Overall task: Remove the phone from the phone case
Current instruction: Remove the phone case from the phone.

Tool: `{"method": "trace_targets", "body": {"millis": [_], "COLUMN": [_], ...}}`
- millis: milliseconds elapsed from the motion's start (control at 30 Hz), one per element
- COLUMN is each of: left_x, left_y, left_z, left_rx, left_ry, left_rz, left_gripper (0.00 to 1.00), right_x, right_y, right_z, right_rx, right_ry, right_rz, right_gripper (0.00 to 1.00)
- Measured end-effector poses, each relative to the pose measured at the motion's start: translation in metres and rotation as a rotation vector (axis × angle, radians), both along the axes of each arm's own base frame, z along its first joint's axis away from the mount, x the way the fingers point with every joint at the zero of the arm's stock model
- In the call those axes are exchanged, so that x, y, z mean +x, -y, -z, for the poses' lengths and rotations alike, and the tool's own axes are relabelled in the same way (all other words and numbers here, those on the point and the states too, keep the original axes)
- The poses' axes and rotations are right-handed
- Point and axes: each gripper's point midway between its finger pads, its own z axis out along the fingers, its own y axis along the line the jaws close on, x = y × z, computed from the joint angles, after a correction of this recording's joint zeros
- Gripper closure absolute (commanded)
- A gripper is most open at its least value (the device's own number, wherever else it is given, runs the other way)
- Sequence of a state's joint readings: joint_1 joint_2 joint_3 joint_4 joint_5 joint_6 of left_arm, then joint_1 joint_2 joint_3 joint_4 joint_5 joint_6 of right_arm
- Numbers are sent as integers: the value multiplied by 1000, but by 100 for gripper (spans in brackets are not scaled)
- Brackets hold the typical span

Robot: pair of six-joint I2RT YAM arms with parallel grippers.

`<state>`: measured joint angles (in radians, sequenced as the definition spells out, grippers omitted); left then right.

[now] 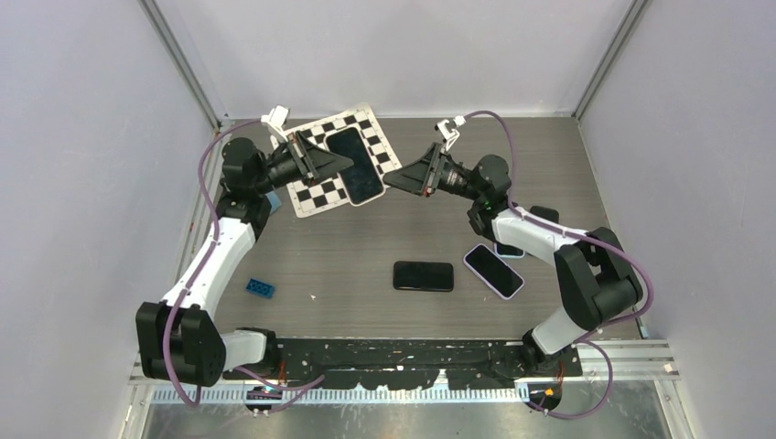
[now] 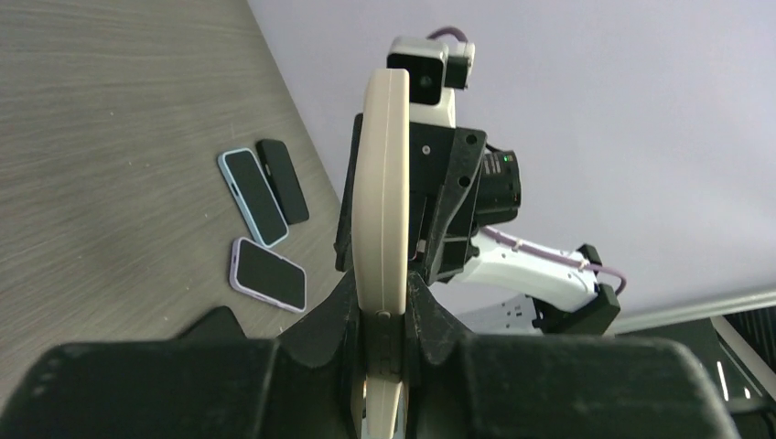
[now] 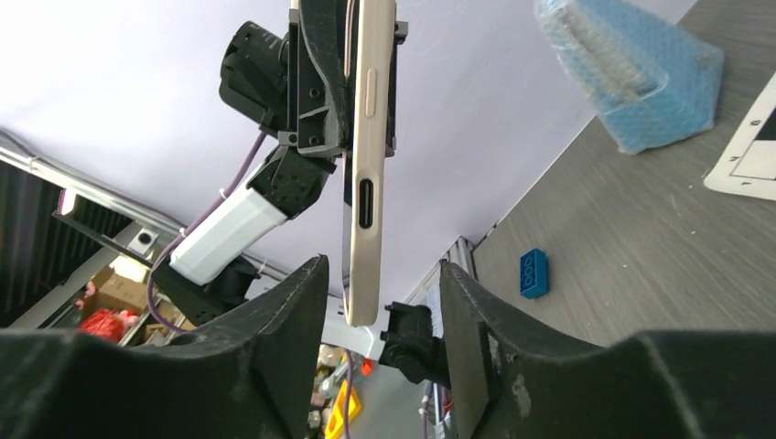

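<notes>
The phone in its cream case is held in the air over the checkerboard. My left gripper is shut on its left end. In the left wrist view the case stands edge-on between the closed fingers of that gripper. My right gripper is open at the phone's right end. In the right wrist view the case hangs edge-on, its lower end between the spread fingers of the right gripper, touching neither.
A checkerboard mat lies at the back. A black phone, a lilac-cased phone and a blue-cased phone lie on the table. A blue brick lies front left. A blue bubble-wrap piece lies by the mat.
</notes>
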<state>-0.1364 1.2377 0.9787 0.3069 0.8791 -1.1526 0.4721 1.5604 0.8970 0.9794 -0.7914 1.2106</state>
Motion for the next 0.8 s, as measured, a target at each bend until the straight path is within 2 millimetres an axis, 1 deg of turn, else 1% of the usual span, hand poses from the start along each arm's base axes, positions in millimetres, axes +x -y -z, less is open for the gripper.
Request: {"method": "trace_targets", "body": {"millis": [67, 200, 400, 500, 567, 633, 800], "left_x": [-4, -9, -13, -15, -16, -18, -19], "left_y": [2, 4, 5, 6, 6, 6, 6], "left_z": [2, 3, 2, 2, 1, 0, -6], "left_rx": [7, 9, 9, 9, 9, 9, 9], "left_ry": [2, 4, 11, 13, 15, 18, 32], "left_rz": [31, 68, 91, 104, 109, 118, 123], "left_gripper": [100, 100, 100, 100, 100, 100, 100], "right_x": [-2, -9, -26, -36, -41, -44, -48], "right_y": [-3, -5, -8, -11, -12, -12, -13], "right_z": [-1, -6, -14, -14, -12, -10, -3], "right_rx": [5, 27, 35, 27, 19, 11, -16], "right_ry": [-14, -13, 23, 38, 41, 49, 58], "right_rz": [-27, -80, -164, -209, -234, -250, -273], "right_gripper": [51, 51, 51, 53, 57, 63, 72]}}
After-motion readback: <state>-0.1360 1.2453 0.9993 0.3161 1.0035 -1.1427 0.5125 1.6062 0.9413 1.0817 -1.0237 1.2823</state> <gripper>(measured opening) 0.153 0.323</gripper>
